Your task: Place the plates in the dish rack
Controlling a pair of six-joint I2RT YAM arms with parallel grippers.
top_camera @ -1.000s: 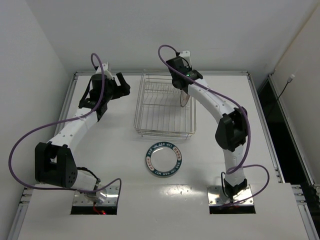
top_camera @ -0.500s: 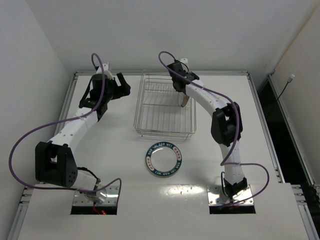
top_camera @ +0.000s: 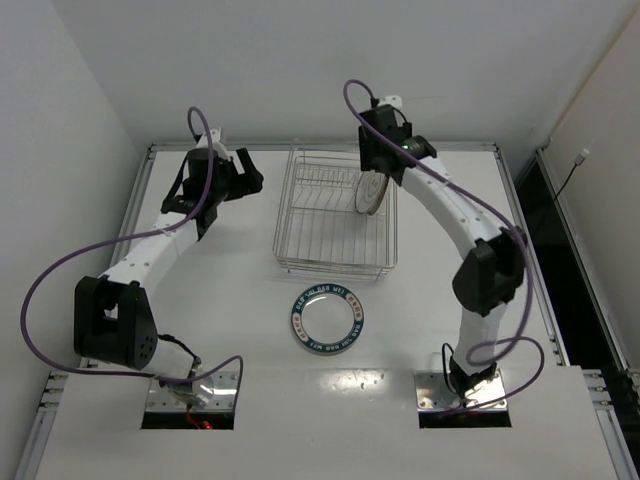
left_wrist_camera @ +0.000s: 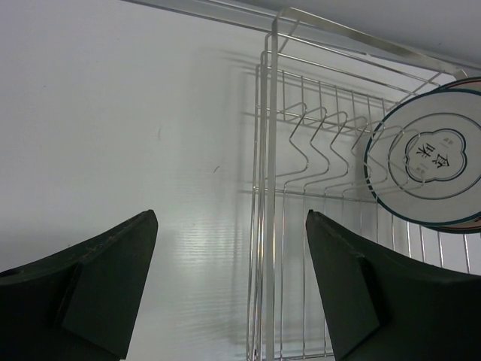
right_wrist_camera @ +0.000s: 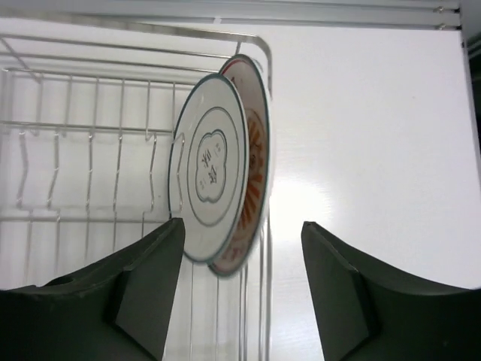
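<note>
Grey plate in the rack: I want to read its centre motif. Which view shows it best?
Left wrist: the grey plate faces the camera, motif legible, though its right edge is cut off. Right wrist shows it whole but oblique; top external shows it small and oblique too.

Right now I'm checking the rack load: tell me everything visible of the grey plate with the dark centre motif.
The grey plate is small, round, pale and glossy like ceramic, with thin dark rings and a dark character motif at centre. It stands on edge in the right side of the dish rack, pressed close to the sunburst plate beside it. The right gripper is open above both.
</note>
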